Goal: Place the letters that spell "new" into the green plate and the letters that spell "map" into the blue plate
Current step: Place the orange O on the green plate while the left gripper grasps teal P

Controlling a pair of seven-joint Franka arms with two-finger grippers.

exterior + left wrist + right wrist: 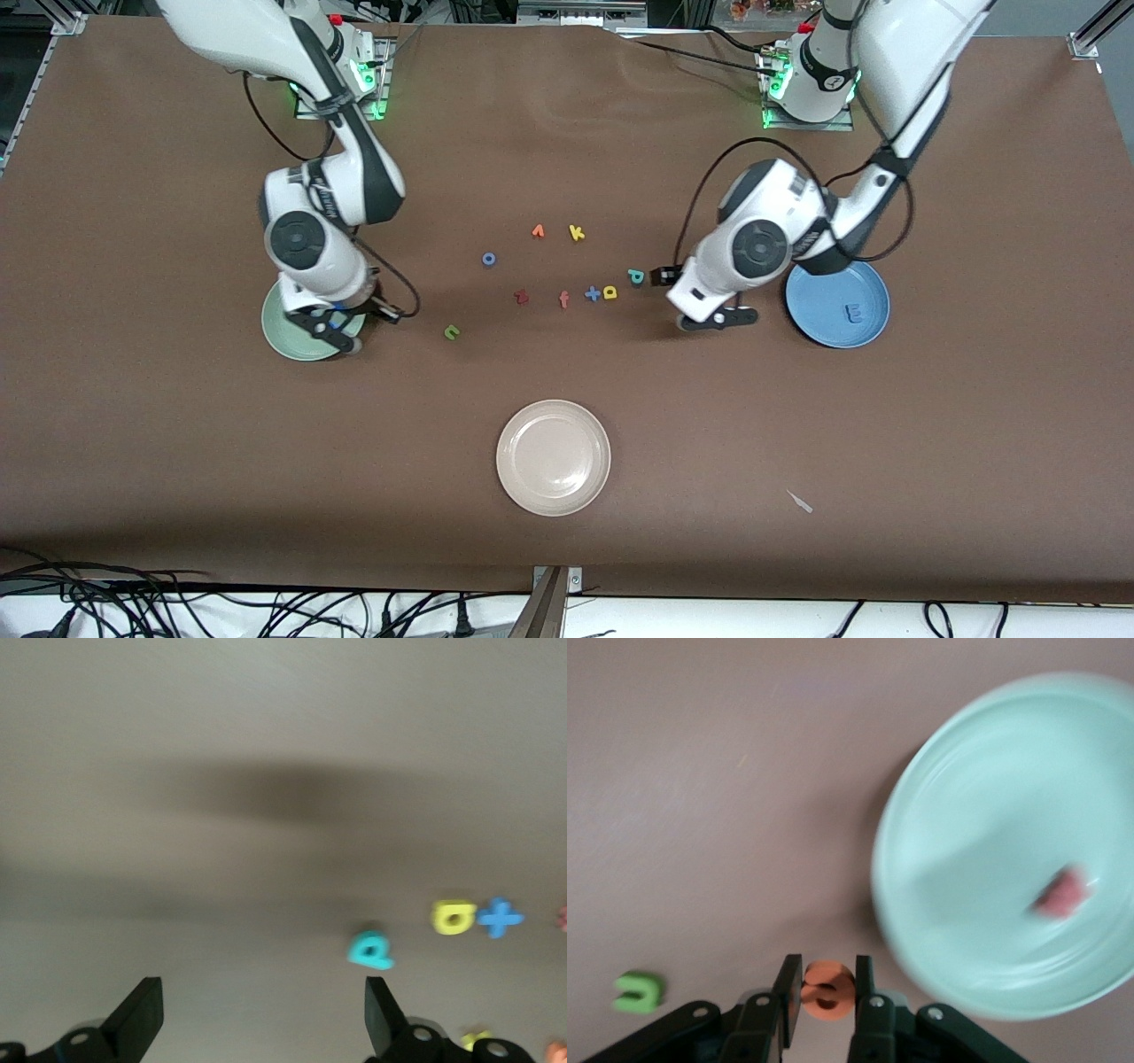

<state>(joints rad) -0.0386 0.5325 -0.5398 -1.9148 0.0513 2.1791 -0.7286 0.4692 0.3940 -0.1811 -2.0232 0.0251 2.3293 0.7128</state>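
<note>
My right gripper (826,970) is shut on the orange e (827,990) at the edge of the green plate (983,797), on the side toward the green n (638,991). The pinkish-red w (1063,893) lies in that plate. In the front view the right gripper (332,328) hangs over the green plate's (283,341) rim, and the green n (452,332) lies on the table. My left gripper (718,319) is open and empty beside the blue plate (815,332), which holds the blue m (853,312). The teal p (370,950) and yellow a (453,916) lie just ahead of the left gripper (261,988).
Mid-table lie a blue plus (592,293), salmon f (563,299), dark red z (521,297), blue o (488,259), yellow k (577,233) and another orange letter (538,231). A cream plate (518,478) sits nearer the front camera, with a small white scrap (800,501) toward the left arm's end.
</note>
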